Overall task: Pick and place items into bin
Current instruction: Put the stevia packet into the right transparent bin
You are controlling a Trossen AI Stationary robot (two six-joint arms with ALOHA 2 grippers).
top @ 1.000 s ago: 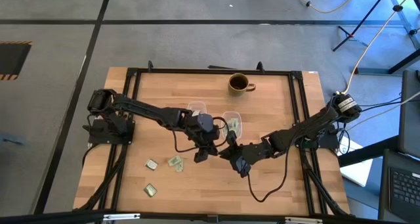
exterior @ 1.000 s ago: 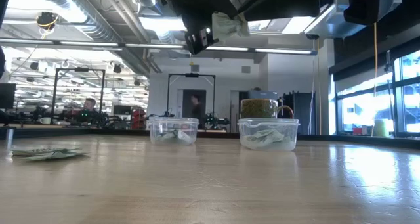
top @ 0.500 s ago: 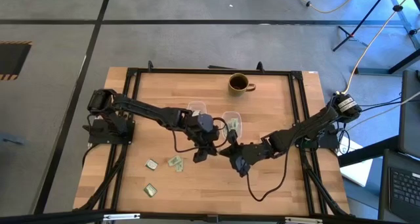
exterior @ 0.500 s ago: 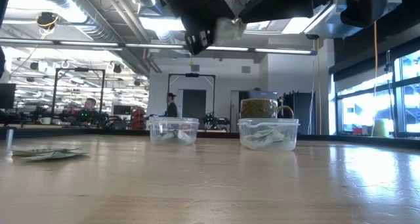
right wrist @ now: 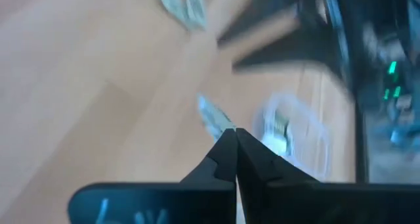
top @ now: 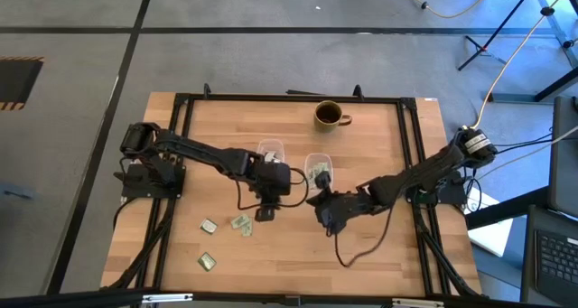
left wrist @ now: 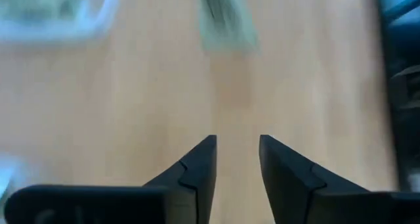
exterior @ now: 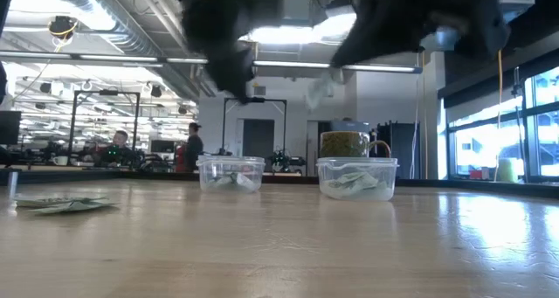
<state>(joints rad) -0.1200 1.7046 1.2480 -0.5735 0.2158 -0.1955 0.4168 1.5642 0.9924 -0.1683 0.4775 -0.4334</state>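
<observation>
- Our right gripper (right wrist: 231, 135) hangs above the worktop (top: 379, 263) near the middle, clenched on one pale green packet (right wrist: 213, 117) that sticks out past its fingertips.
- Our left gripper (left wrist: 236, 152) hovers just beside it, released, with nothing between its fingers.
- Two clear bins (exterior: 356, 177) stand mid-worktop with packets inside, in front of a brown mug (top: 329, 115).
- A few loose packets (top: 240, 223) lie on the worktop at the left arm's side.
</observation>
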